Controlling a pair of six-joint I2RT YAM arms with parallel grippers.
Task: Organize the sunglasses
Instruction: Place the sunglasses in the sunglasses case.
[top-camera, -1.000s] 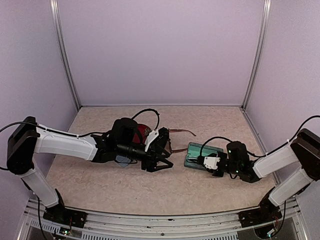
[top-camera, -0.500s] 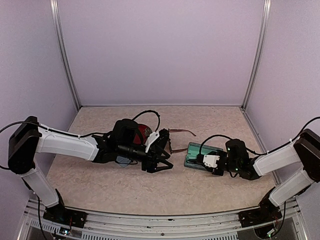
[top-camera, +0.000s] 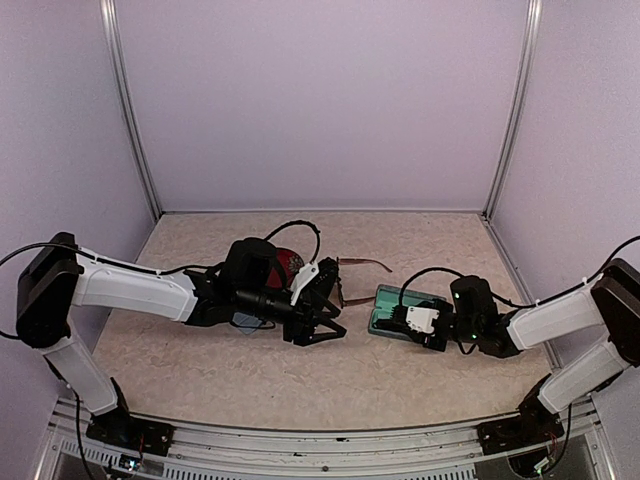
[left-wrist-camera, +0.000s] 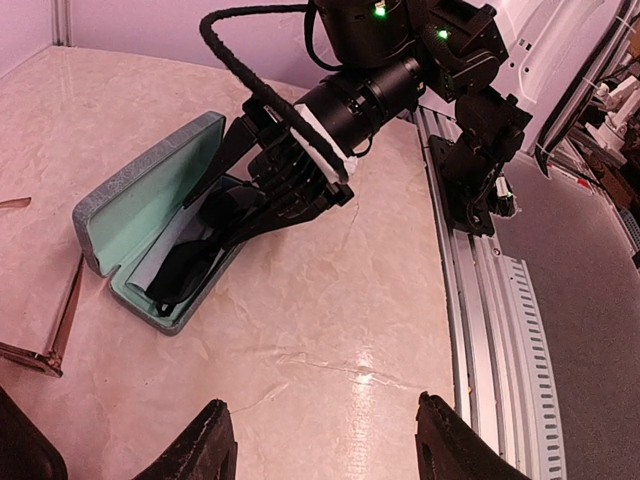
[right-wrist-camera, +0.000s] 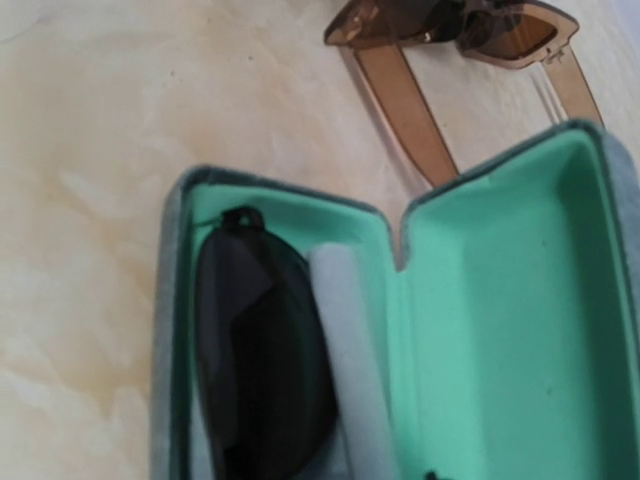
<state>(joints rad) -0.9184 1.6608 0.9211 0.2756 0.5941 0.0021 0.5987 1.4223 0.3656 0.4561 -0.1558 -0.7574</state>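
The black sunglasses (right-wrist-camera: 262, 372) lie folded inside the open grey-blue case (right-wrist-camera: 500, 300) with mint lining, beside a rolled light-blue cloth (right-wrist-camera: 345, 350). The case also shows in the top view (top-camera: 398, 299). My right gripper (top-camera: 392, 322) reaches into the case, its open fingers (left-wrist-camera: 285, 205) over the black sunglasses (left-wrist-camera: 185, 265). The reddish-brown sunglasses (right-wrist-camera: 450, 25) lie unfolded on the table just beyond the case; both arms show in the top view (top-camera: 365, 264). My left gripper (left-wrist-camera: 325, 450) is open and empty, well above the table left of the case (left-wrist-camera: 150, 190).
A dark case with red lining (top-camera: 286, 262) sits behind my left arm. A light-blue cloth (top-camera: 243, 320) lies under that arm. The metal front rail (left-wrist-camera: 490, 300) runs along the table's near edge, and side walls close in the table.
My right gripper has crept left, further over the open case. The left arm has barely moved.
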